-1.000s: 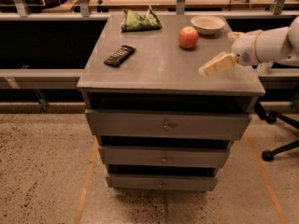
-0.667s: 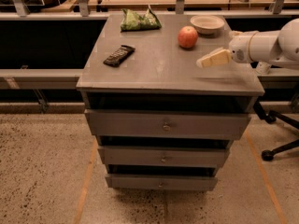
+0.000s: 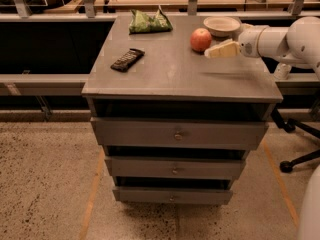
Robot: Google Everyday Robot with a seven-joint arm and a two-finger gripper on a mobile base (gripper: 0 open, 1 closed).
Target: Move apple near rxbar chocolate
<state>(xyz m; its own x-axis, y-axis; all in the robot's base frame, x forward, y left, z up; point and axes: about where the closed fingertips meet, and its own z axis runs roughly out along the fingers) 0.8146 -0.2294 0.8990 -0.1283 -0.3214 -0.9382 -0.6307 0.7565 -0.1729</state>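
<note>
The red-orange apple (image 3: pixel 200 39) sits on the grey cabinet top (image 3: pixel 175 69), at the back right. The rxbar chocolate (image 3: pixel 127 59), a flat dark bar, lies on the left part of the top, well apart from the apple. My gripper (image 3: pixel 216 51) comes in from the right on a white arm and hovers just right of the apple, a little in front of it, with its pale fingers pointing left. It holds nothing.
A shallow beige bowl (image 3: pixel 222 26) stands behind and right of the apple. A green snack bag (image 3: pixel 149 22) lies at the back centre-left. Drawers (image 3: pixel 177 134) are below, partly pulled out. An office chair base (image 3: pixel 295 149) stands on the floor at the right.
My gripper has moved back and left over the cabinet top, from the front right toward the apple. The apple, bar, bowl and bag have not moved.
</note>
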